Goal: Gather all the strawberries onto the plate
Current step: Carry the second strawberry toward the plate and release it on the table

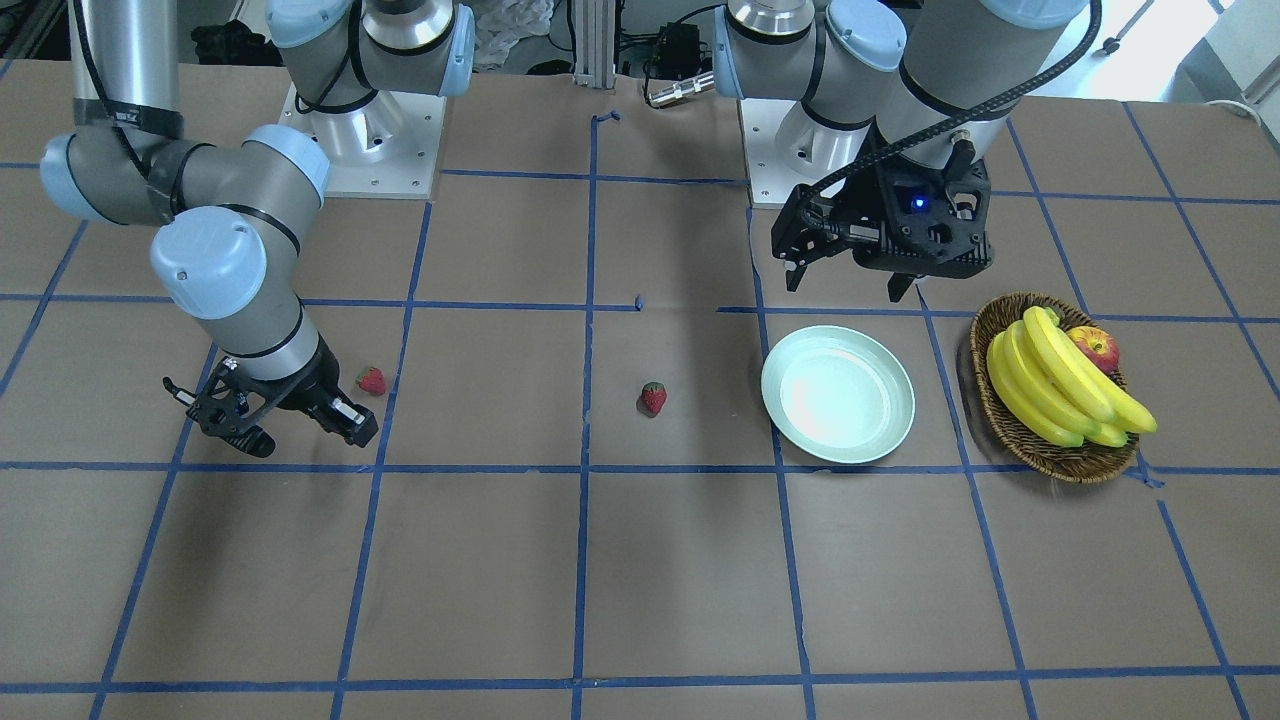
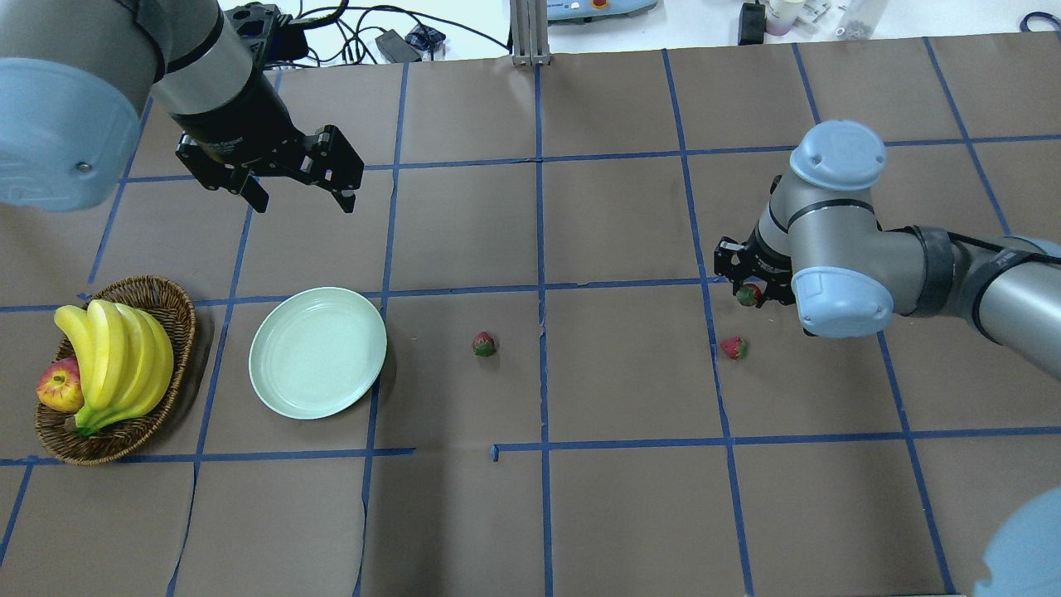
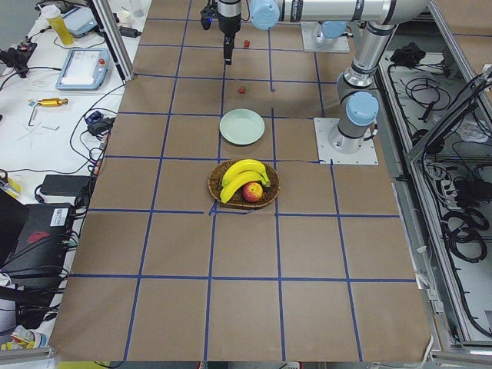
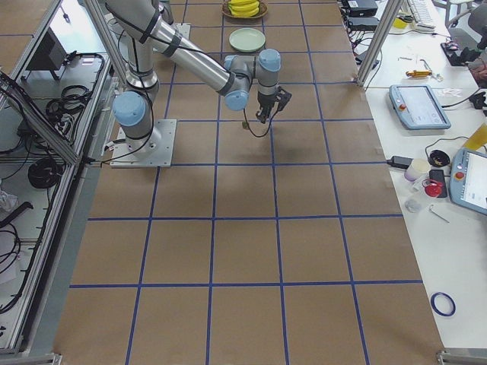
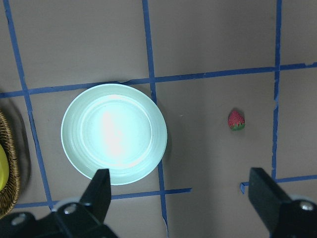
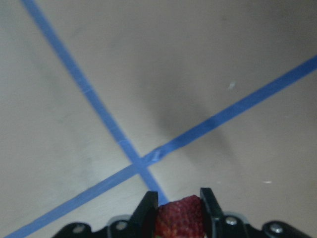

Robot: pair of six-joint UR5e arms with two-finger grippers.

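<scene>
Overhead exterior shows basket (image 2: 184, 323) holding bananas (image 2: 116, 356), apple (image 2: 58, 388), just beside plate (image 2: 317, 352).

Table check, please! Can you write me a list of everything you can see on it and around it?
Surface: brown table with a blue tape grid.
Job's things: plate empty; held strawberry in the right end effector; outer strawberry and middle strawberry lie on the table.
Clutter: basket holding bananas and an apple, beside the plate.
End effectors: left end effector open, above the table beyond the plate; right end effector shut on the held strawberry.
Cables: black cable on the left arm; loose wires past the table's far edge.
Surroundings: side bench with a screen pendant.
</scene>
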